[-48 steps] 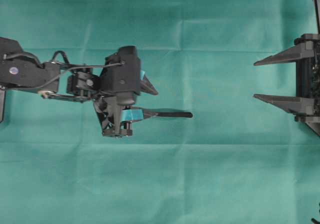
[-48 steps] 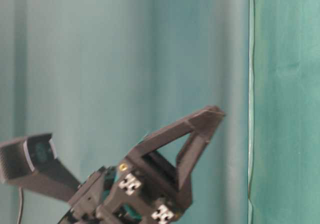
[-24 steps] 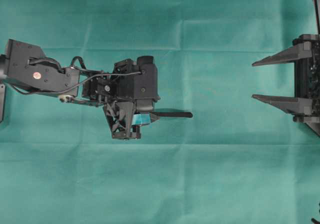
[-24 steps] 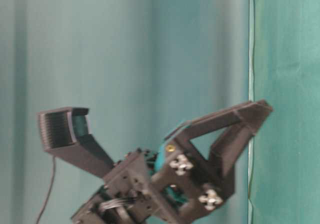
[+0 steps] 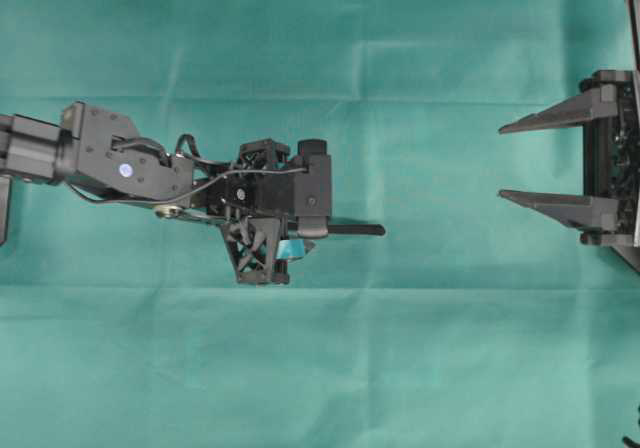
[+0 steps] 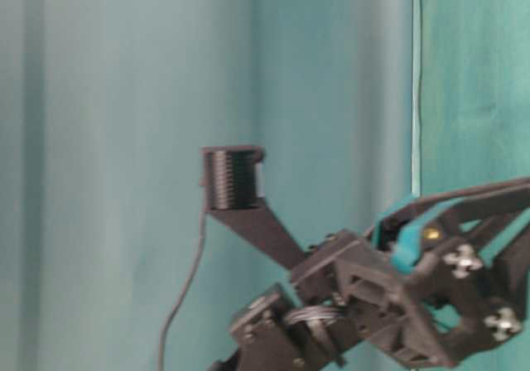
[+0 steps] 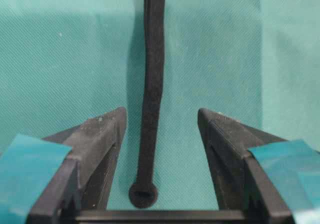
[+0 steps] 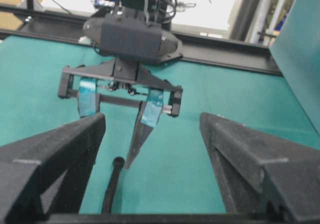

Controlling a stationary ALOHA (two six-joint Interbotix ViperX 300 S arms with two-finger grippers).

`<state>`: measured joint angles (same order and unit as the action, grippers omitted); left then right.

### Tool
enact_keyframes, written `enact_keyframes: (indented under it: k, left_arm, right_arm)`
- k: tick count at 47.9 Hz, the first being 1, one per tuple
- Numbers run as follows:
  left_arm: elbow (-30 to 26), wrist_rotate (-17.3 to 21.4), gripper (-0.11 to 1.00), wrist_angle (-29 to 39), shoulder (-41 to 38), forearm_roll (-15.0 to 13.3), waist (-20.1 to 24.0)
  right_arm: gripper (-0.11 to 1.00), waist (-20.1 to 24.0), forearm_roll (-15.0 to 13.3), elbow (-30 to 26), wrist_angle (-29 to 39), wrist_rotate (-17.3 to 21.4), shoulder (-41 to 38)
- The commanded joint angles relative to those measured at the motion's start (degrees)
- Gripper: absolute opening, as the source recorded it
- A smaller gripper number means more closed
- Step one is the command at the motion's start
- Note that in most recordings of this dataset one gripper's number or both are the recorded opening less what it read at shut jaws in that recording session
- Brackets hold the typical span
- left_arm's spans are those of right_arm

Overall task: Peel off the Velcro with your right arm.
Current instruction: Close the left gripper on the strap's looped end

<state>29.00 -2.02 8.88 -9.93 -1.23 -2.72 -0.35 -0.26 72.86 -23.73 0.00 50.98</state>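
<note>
The Velcro is a thin black strap lying flat on the green cloth. Its rounded end lies between the fingers of my left gripper. That gripper is open and points down over the strap's left end, with cloth showing on both sides of the strap. Overhead, the left gripper hides that end, and the rest of the Velcro sticks out to its right. My right gripper is open and empty at the right edge, well apart from the strap. From the right wrist the Velcro lies low and left.
Green cloth covers the table and a green curtain hangs behind. The left arm fills the lower right of the table-level view. A black frame rail runs along the table's far side.
The left arm has reached lower and tipped its gripper down over the strap's left end. The right gripper has crept slightly left. The strap has not moved.
</note>
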Motion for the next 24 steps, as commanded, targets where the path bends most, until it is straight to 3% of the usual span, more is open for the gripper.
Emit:
enact_keyframes:
  k: [1,24]
  left_arm:
    - [-1.0,0.1,0.58,-1.3,-0.2,0.1,-0.3]
    - [-0.7,0.1,0.57,-5.3,-4.4,0.1,0.2]
  right_arm:
    - [0.48,0.0,0.0,-0.8,-1.1,0.1,-0.5]
    - [0.48,-0.1,-0.1,-0.8,-1.7,0.2,-1.2]
